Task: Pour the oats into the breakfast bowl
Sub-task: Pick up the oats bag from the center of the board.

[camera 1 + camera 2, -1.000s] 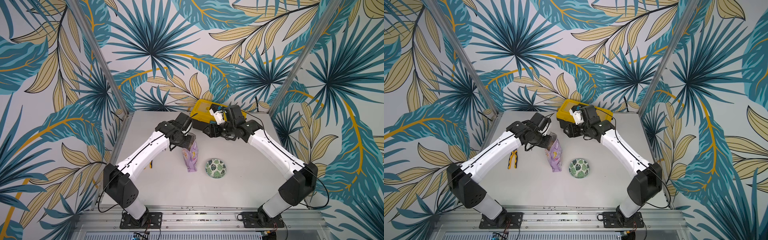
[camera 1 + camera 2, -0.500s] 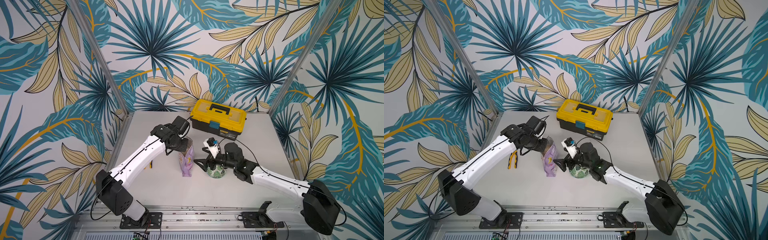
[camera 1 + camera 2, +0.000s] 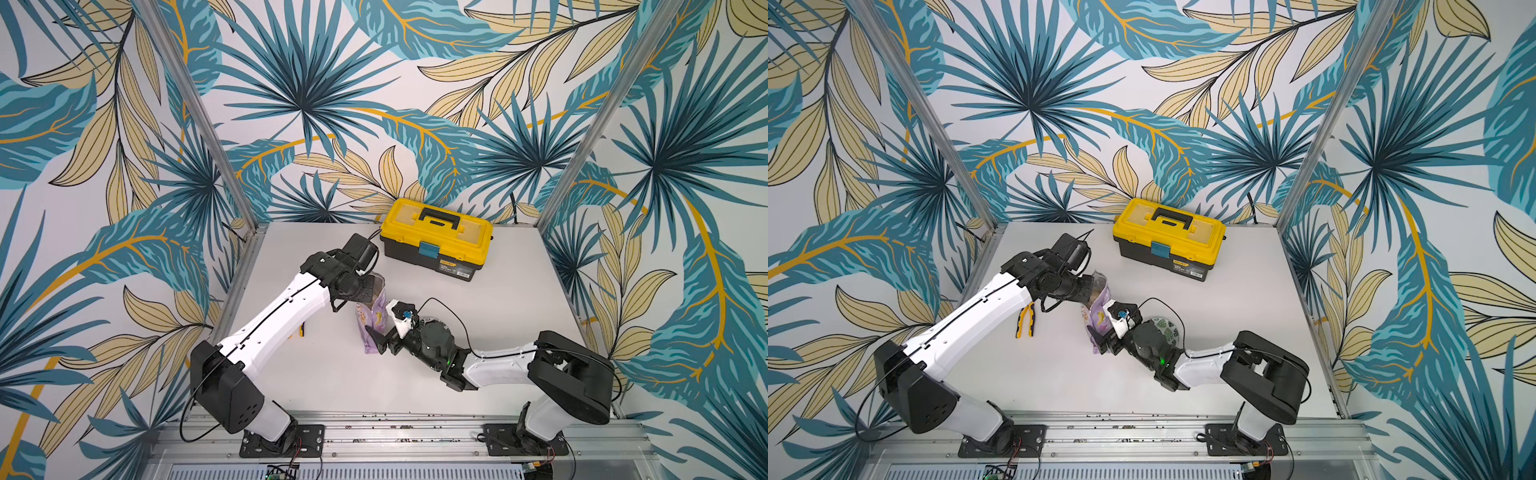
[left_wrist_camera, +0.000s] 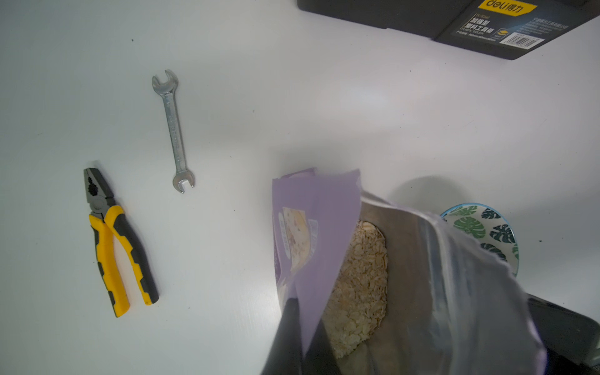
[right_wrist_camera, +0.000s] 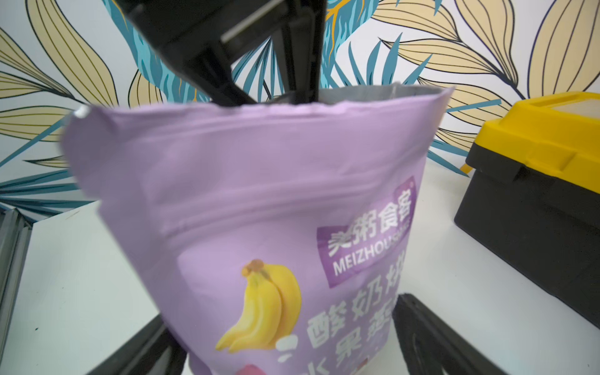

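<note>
At the middle of the white surface (image 3: 519, 307), the lilac-purple flat stand-up pouch (image 3: 372, 320) stands upright, top edge pinched by the left end effector (image 3: 371, 291); pale beige oat flakes (image 4: 360, 279) lie inside. The right end effector (image 5: 282, 341) is spread wide astride its upper half. The small white leaf-patterned ceramic bowl (image 3: 1167, 326) sits just beside, partly under that wrist. Closing there could buckle the soft pouch; tipping then may scatter flakes.

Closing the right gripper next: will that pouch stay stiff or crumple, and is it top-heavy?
Probably floppy: the pouch has thin, creased walls and a wavy torn rim. Likely bottom-heavy, since the oats sit low inside.
</note>
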Controlling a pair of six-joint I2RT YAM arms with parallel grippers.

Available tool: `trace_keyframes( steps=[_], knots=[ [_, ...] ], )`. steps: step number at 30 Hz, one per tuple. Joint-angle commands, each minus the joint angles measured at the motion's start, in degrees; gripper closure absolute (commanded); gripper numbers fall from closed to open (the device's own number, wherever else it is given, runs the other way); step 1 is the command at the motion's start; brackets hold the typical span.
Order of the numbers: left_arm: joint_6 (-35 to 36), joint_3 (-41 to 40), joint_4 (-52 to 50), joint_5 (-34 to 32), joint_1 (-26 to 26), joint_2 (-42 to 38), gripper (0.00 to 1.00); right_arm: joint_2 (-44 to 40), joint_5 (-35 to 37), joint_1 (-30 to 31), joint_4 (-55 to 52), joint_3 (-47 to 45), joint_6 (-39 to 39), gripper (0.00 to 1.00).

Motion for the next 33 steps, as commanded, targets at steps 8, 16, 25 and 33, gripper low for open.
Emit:
trace_keyframes(
  steps=[8,16,25,33],
  knots=[
    [-0.46,-0.74,2.89,-0.79,-0.02,-2.14,0.97,8.14,6.98,1.47,4.31,2.27,5.96,0.01],
    [0.60,-0.48,2.64,-1.58,0.08,-1.75,0.96,12.52,6.59,1.51,-3.46,6.25,10.00,0.01],
    [1.39,-0.66,-0.20,-4.54,0.48,-1.85,0.95,15.95,2.83,1.43,-9.50,10.47,11.33,0.10],
    [1.95,-1.96,-3.51,-7.93,1.70,-4.45,0.94,16.09,0.48,0.35,-11.88,11.13,12.82,0.48]
  ],
)
